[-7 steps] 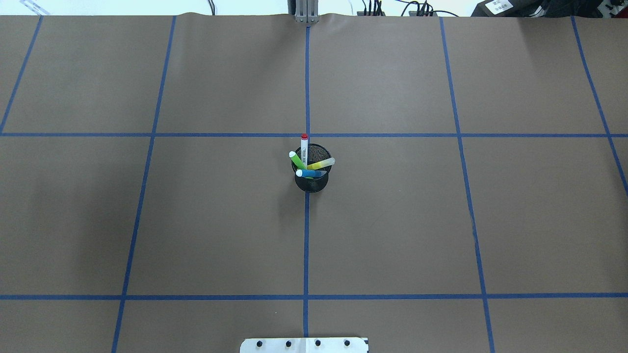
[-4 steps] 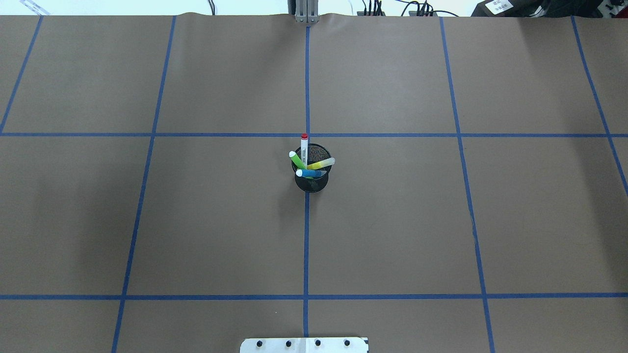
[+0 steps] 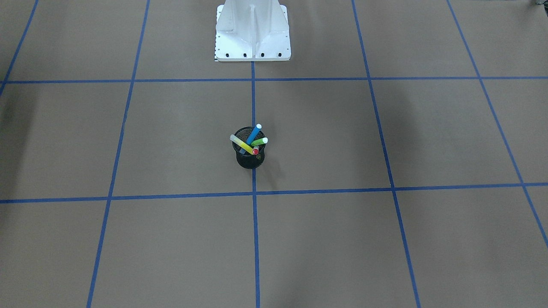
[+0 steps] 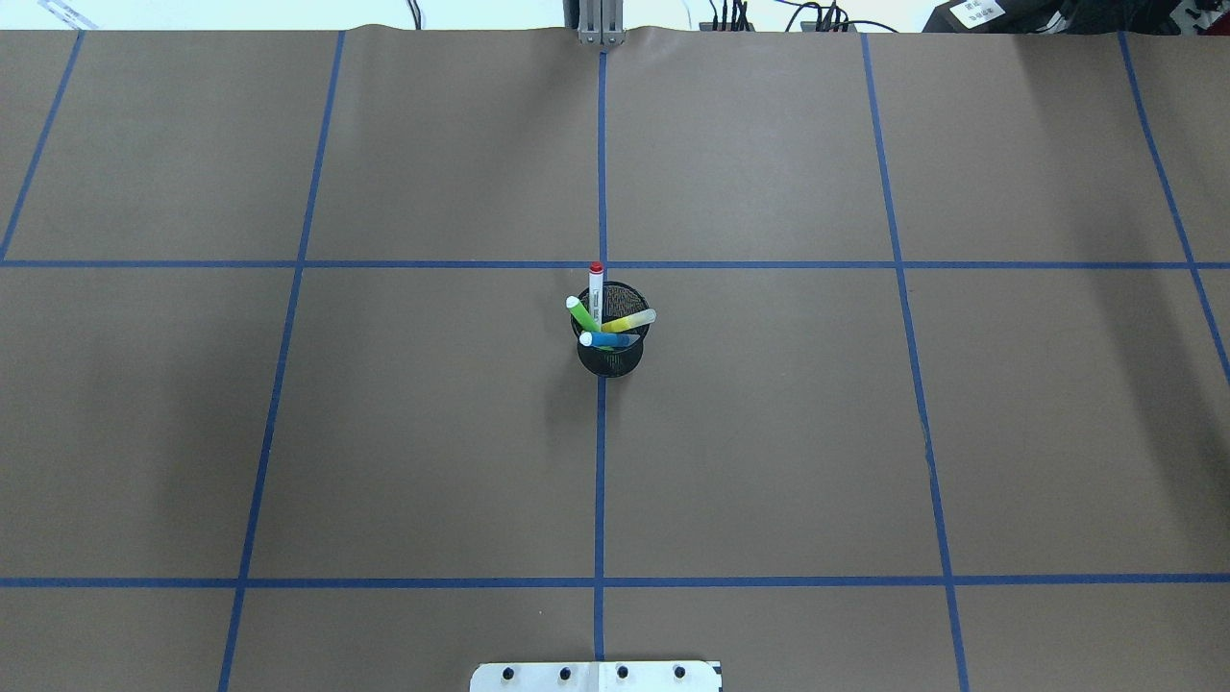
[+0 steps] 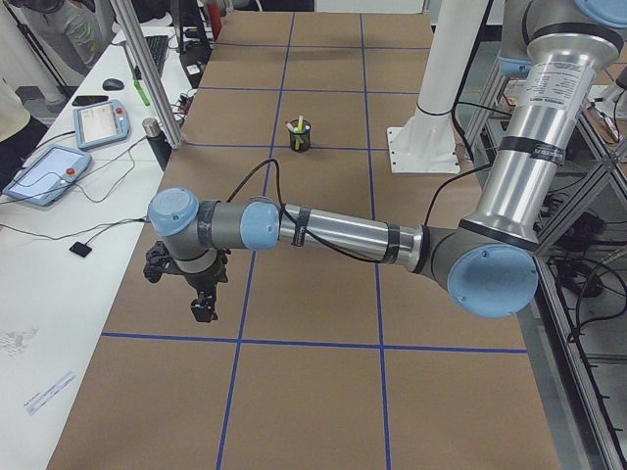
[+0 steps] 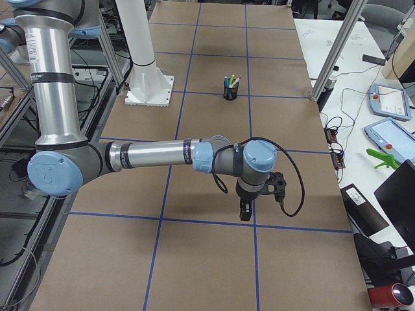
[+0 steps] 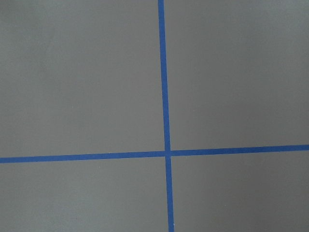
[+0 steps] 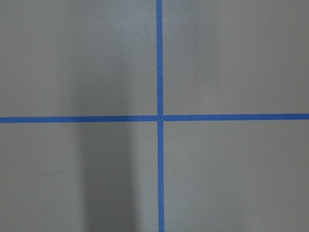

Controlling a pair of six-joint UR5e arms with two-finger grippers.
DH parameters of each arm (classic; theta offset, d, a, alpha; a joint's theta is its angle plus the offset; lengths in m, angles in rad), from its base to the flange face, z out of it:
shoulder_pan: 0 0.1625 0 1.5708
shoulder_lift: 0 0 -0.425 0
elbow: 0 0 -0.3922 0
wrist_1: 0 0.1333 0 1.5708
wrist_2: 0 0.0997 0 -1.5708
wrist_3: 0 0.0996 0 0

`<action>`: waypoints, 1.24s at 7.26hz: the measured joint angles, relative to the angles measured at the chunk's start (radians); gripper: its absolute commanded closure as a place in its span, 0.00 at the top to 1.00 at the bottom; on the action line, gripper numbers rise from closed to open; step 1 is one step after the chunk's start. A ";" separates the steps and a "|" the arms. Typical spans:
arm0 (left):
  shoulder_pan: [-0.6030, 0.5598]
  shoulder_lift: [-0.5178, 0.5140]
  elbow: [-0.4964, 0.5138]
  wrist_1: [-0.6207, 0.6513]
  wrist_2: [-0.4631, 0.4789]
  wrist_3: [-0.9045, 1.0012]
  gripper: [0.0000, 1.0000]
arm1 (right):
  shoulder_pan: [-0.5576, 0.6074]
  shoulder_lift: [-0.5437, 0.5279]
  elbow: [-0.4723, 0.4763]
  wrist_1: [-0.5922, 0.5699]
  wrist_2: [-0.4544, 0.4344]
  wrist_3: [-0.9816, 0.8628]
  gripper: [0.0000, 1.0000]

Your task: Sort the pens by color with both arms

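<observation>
Four pens stand together in a black mesh cup (image 4: 610,359) at the table's middle: a white one with a red cap (image 4: 596,288), a green one (image 4: 580,313), a yellow one (image 4: 634,320) and a blue one (image 4: 605,339). The front-facing view shows the same cup (image 3: 250,161) on the centre tape line. My left gripper (image 5: 203,308) hangs over the table's left end, far from the cup. My right gripper (image 6: 246,212) hangs over the right end. Each shows only in a side view, so I cannot tell whether it is open or shut. Both wrist views show only brown paper and tape.
Blue tape (image 4: 601,461) divides the brown table cover into squares. The white base pedestal (image 3: 252,32) stands at the robot's edge. Side tables hold teach pendants (image 5: 98,122) (image 6: 389,100), and a person (image 5: 12,113) is at the left view's edge.
</observation>
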 measured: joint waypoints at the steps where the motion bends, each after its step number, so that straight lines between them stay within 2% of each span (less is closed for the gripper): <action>1: 0.000 -0.004 0.000 0.003 -0.001 -0.001 1.00 | 0.000 -0.001 0.002 -0.004 0.001 0.000 1.00; 4: 0.002 -0.008 0.001 0.015 -0.021 -0.005 1.00 | -0.002 -0.002 0.000 -0.017 0.001 -0.001 1.00; 5: 0.003 -0.010 -0.003 0.015 -0.027 -0.009 1.00 | -0.023 0.004 0.002 -0.053 -0.020 0.003 1.00; 7: 0.003 -0.019 -0.014 0.016 -0.031 -0.012 1.00 | -0.101 0.066 0.030 -0.123 -0.147 0.054 1.00; 9: 0.002 -0.029 -0.014 0.017 -0.030 -0.015 1.00 | -0.142 0.176 0.044 -0.131 -0.204 0.173 1.00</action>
